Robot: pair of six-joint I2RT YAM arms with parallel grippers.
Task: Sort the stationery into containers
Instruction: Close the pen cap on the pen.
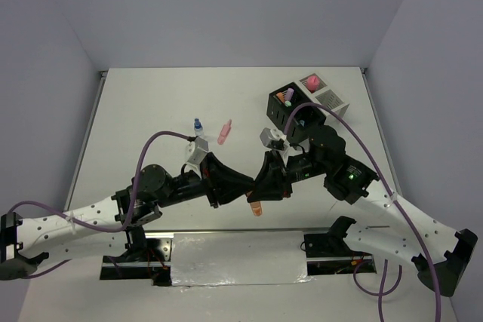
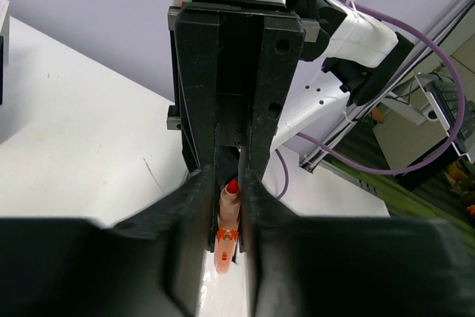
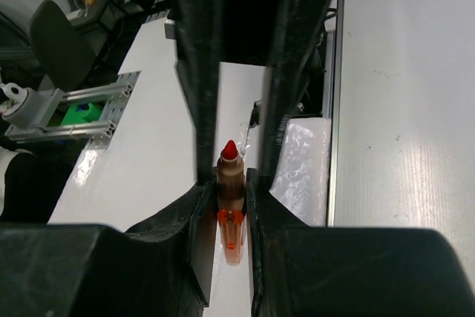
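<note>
Orange highlighter (image 3: 231, 183) sat high over the table, pinched in the right gripper's (image 3: 230, 192) jaws, with the left gripper's (image 2: 228, 209) jaws hugging it too (couldn't tell if gripping), so I'd release 1 side only once the other's firm.

2 boxes: black box (image 1: 277, 114), white box (image 1: 333, 100). Outside: 1 pink highlighter (image 1: 224, 133), 1 orange highlighter (image 1: 257, 207), 1 bottle (image 1: 198, 124).

Robotics lab test cell: plain pale grey walls (image 1: 226, 5) box in a white laminate tabletop (image 1: 151, 103). Left of the right gripper (image 3: 231, 191) jaws: silver aluminium extrusion rails (image 3: 67, 124) & a black padded chair back (image 3: 56, 46). Thin purple cable (image 2: 285, 177) just right of the left gripper (image 2: 226, 243) jaws.
</note>
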